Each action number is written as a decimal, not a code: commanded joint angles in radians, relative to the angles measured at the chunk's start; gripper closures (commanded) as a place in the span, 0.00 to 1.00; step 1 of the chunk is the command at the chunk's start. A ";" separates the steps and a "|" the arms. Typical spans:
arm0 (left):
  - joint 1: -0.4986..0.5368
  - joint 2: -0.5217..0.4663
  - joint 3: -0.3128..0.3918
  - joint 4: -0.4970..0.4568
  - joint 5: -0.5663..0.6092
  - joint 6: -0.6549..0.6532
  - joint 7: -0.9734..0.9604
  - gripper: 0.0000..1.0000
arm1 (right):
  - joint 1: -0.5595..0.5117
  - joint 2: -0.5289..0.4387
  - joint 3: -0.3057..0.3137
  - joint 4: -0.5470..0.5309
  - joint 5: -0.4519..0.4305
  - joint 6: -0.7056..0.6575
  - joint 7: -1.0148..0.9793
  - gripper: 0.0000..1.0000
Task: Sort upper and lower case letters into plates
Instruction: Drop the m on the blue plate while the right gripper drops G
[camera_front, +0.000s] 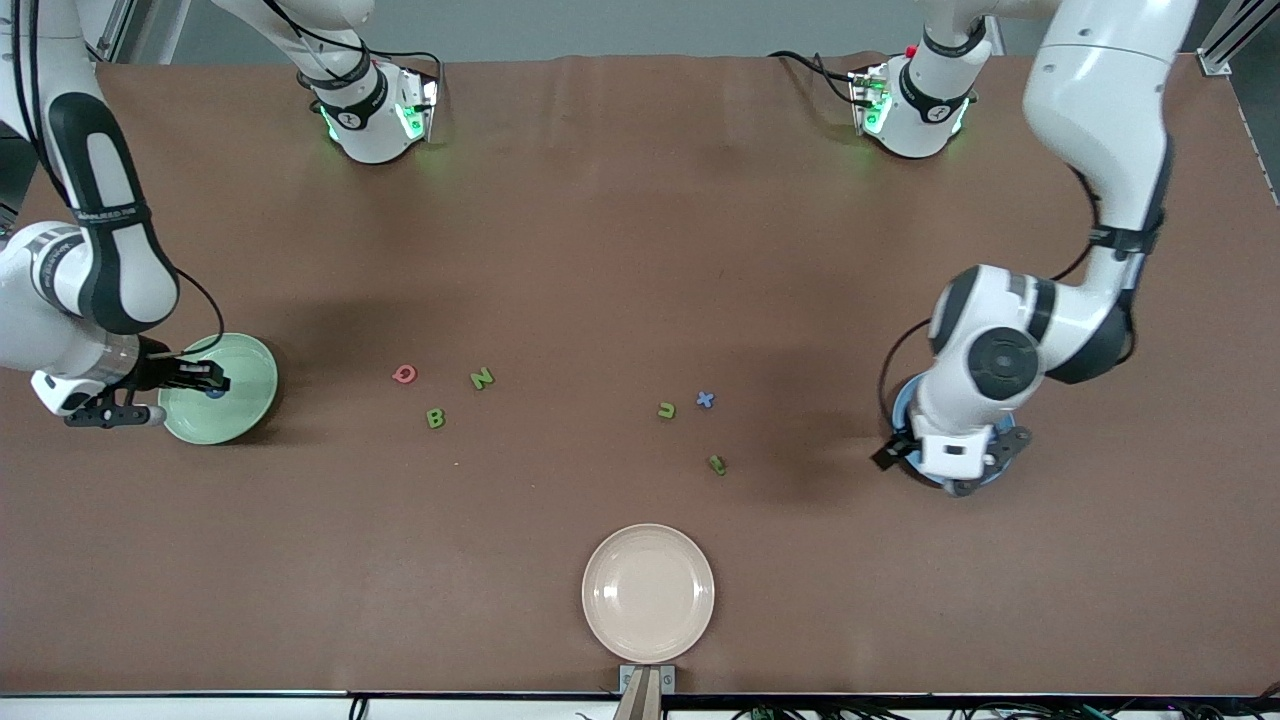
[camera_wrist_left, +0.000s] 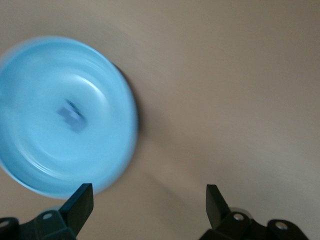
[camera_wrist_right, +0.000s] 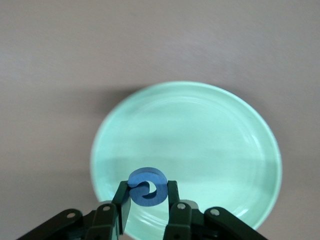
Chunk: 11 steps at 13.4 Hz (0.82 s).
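Observation:
My right gripper (camera_wrist_right: 147, 194) is shut on a round blue letter (camera_wrist_right: 147, 186) and holds it just over the pale green plate (camera_wrist_right: 200, 130), which lies at the right arm's end of the table (camera_front: 245, 400). My left gripper (camera_wrist_left: 147, 195) is open with nothing between its fingers, and it hangs over the rim of the blue plate (camera_wrist_left: 45, 150). A small dark blue letter (camera_wrist_left: 72, 116) lies in that plate. In the front view the left hand (camera_front: 958, 462) covers most of the blue plate (camera_front: 902, 398).
Loose letters lie mid-table: a pink Q (camera_front: 404, 374), green N (camera_front: 482, 378), green B (camera_front: 435, 418), green u (camera_front: 666, 410), blue x (camera_front: 705, 399) and a small green letter (camera_front: 717, 464). A beige plate (camera_front: 648, 592) sits near the front edge.

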 joint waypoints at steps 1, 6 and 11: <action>-0.064 0.142 0.007 0.170 -0.002 -0.007 -0.118 0.01 | -0.039 0.015 0.018 -0.063 -0.006 0.075 -0.034 0.79; -0.193 0.307 0.007 0.380 -0.002 0.003 -0.322 0.07 | -0.055 0.013 0.019 -0.169 -0.012 0.155 -0.032 0.75; -0.266 0.369 0.007 0.398 -0.004 0.103 -0.379 0.26 | -0.035 -0.051 0.021 -0.162 -0.012 0.117 -0.028 0.00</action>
